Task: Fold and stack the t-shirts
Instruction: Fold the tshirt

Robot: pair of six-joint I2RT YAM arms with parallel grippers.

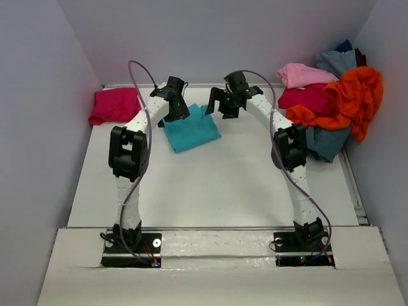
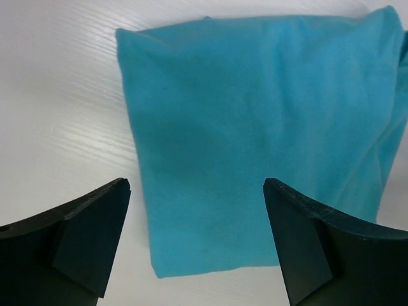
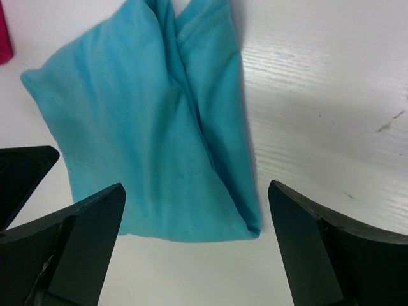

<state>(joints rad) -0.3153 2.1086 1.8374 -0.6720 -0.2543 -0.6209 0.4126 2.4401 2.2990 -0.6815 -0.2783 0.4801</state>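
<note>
A bright turquoise t-shirt (image 1: pixel 191 131) lies folded into a small rectangle on the white table, towards the back centre. My left gripper (image 1: pixel 176 111) hovers over its left part, open, with the cloth (image 2: pixel 255 127) lying flat below and between its fingers (image 2: pixel 89 236). Over the shirt's far right corner my right gripper (image 1: pixel 220 103) also stands open, above the folded edge (image 3: pixel 146 127). Neither holds anything. A folded magenta-pink t-shirt (image 1: pixel 115 105) rests at the back left. Unfolded t-shirts are heaped at the back right: light pink (image 1: pixel 305 74), crimson (image 1: pixel 309 97), orange (image 1: pixel 354 95) and dusty blue (image 1: pixel 325 141).
Grey walls close in the table (image 1: pixel 210 185) on the left, back and right. The heap leans against the right wall. A sliver of the magenta shirt (image 3: pixel 3 32) shows at the right wrist view's left edge. Both arm bases sit at the near edge.
</note>
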